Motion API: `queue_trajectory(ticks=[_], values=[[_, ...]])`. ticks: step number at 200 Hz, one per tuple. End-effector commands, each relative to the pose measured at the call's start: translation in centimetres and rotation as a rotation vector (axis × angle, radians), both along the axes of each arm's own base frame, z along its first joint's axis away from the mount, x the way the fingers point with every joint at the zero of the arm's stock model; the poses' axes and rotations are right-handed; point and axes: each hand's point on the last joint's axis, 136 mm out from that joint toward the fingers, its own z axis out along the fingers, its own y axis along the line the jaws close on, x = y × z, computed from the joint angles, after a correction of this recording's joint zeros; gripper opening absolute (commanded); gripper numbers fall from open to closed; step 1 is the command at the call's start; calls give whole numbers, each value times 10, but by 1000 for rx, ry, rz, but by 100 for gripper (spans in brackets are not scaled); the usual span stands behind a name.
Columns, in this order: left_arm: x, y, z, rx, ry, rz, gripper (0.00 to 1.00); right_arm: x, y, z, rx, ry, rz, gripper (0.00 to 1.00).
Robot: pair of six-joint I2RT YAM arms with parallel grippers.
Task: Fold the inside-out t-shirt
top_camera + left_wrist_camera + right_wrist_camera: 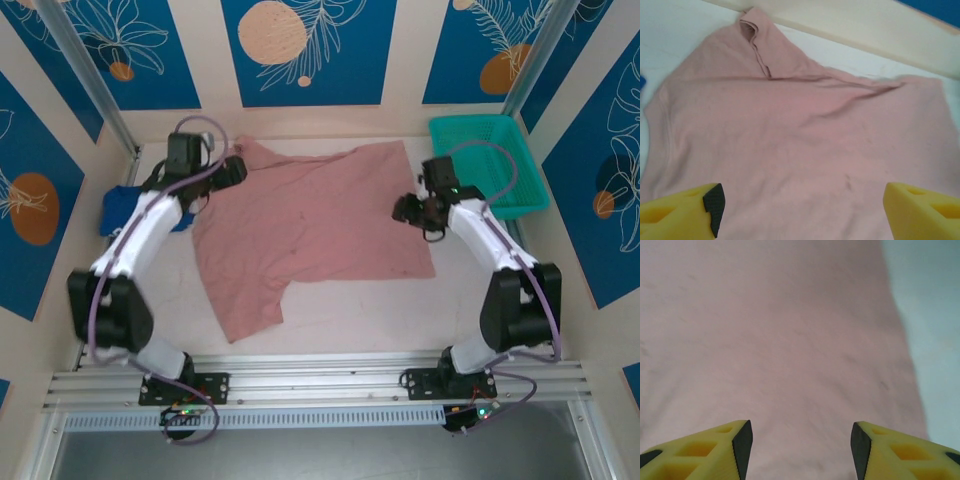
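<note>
The dusty-pink inside-out t-shirt (310,225) lies spread flat on the white table, one sleeve trailing toward the near left. Its folded far sleeve (757,37) points at the back wall in the left wrist view. My left gripper (232,170) hovers over the shirt's far-left corner, open, its yellow fingers (682,212) wide apart above pink cloth (805,135). My right gripper (408,210) hangs over the shirt's right edge, open, with nothing between its fingertips (737,447); pink fabric (775,340) lies below it.
A royal-blue garment (125,208) is bunched at the table's left side beside the left arm. A teal basket (490,160) stands at the back right. Bare white table (930,330) runs along the shirt's right edge.
</note>
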Motion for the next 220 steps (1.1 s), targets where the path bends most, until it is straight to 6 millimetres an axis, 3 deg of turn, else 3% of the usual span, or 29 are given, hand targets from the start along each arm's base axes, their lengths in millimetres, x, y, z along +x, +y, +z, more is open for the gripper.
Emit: queue_trajectory(ticks=[1, 34, 77, 128, 162, 182, 220], values=[[-45, -6, -45, -60, 95, -10, 82, -54, -34, -44, 0, 202, -155, 57], [-88, -11, -59, -84, 133, -45, 83, -69, -62, -73, 8, 298, -245, 58], [-105, -15, -68, -70, 181, -89, 83, -66, -53, -101, 68, 375, -240, 53], [-122, -6, -72, -37, 213, -71, 83, -75, -54, -109, 48, 413, -237, 50], [-136, 2, -77, 1, 251, -51, 82, -73, -46, -119, 86, 422, -228, 34], [-151, 14, -88, 49, 315, -15, 81, -71, -50, -112, 66, 390, -229, 22], [-210, 31, -125, 101, 490, 74, 77, -65, -53, -94, 51, 316, -228, 8]])
